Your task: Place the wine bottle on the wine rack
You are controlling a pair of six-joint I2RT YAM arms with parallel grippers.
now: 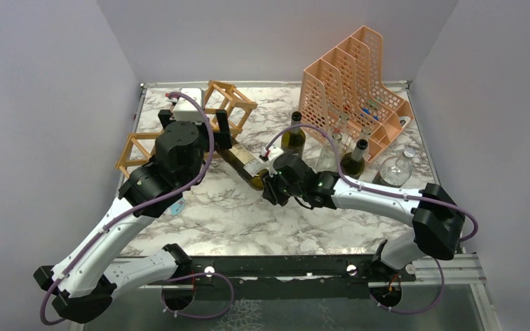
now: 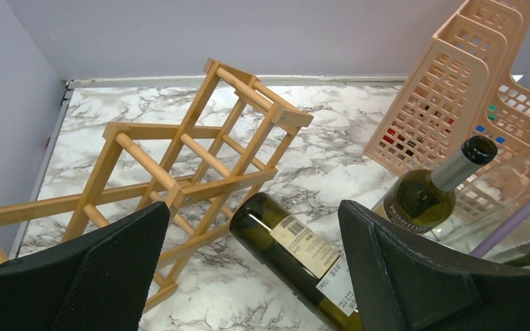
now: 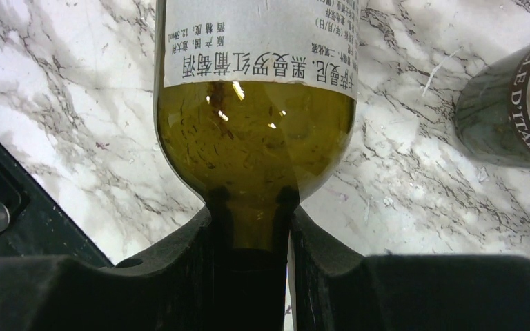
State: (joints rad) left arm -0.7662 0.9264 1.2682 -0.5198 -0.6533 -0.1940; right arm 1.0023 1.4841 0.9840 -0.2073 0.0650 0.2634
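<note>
The wine rack [image 1: 229, 103], a light wooden frame of open cells, stands at the back left; my left arm hides its middle. It also shows in the left wrist view [image 2: 200, 152]. The dark green wine bottle [image 1: 247, 164] lies nearly flat, its base toward the rack and its neck toward the right arm. My right gripper [image 1: 274, 187] is shut on the bottle's neck [image 3: 252, 227]; the body and white label fill the right wrist view [image 3: 255, 117]. My left gripper [image 1: 226, 132] is open and empty high above the table, pointing nearly sideways.
A peach mesh file holder [image 1: 352, 83] stands at the back right. In front of it stand two upright dark bottles [image 1: 293, 134], [image 1: 354, 160] and clear glass bottles [image 1: 397, 169]. One upright dark bottle [image 2: 428, 193] is close to the right of the lying bottle.
</note>
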